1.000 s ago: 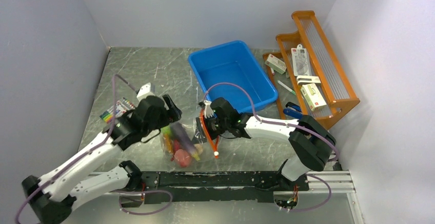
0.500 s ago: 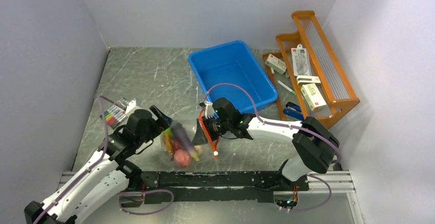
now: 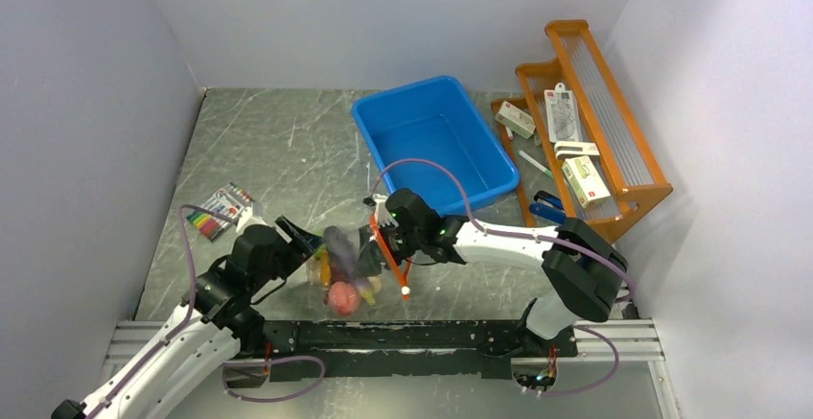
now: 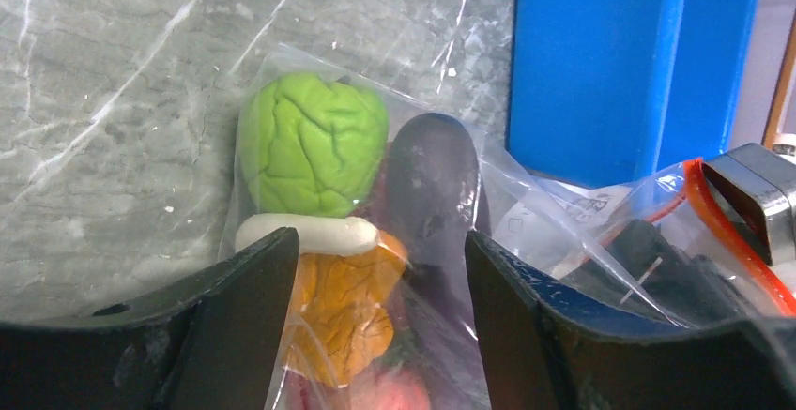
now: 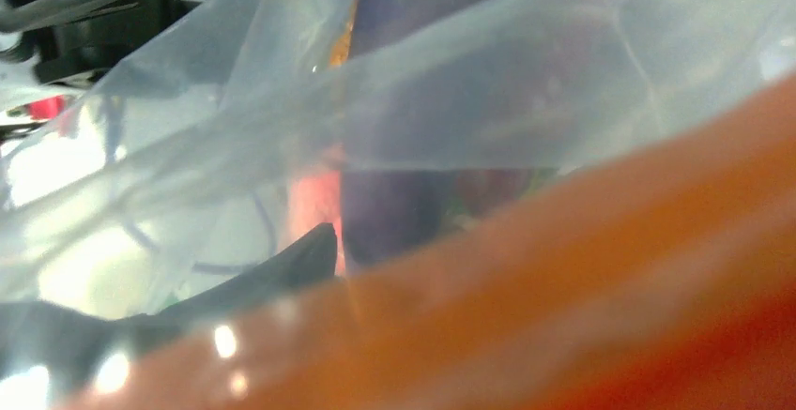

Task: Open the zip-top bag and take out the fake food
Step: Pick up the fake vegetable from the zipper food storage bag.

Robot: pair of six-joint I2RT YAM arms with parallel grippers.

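The zip-top bag (image 3: 347, 270) is clear, with a red-orange zip strip (image 3: 391, 256), and lies near the table's front edge between my two grippers. Fake food fills it. In the left wrist view I see a green ball (image 4: 314, 143), purple eggplant (image 4: 432, 185), orange piece (image 4: 343, 311) and beige piece (image 4: 305, 235); a pink peach (image 3: 342, 295) shows from above. My left gripper (image 3: 305, 244) is open, its jaws on either side of the bag's closed end (image 4: 380, 269). My right gripper (image 3: 385, 235) is partly open at the bag's mouth; the blurred zip strip (image 5: 563, 288) fills its view beside one dark finger (image 5: 272, 274).
A blue bin (image 3: 433, 141) stands behind the bag, and its wall is close in the left wrist view (image 4: 601, 53). A pack of coloured markers (image 3: 219, 210) lies at the left. An orange wooden rack (image 3: 590, 117) with small boxes stands at the right.
My left arm has pulled back toward the near edge and dropped low, uncovering the markers; its gripper now sits at the bag's left end. The bag and right gripper barely moved.
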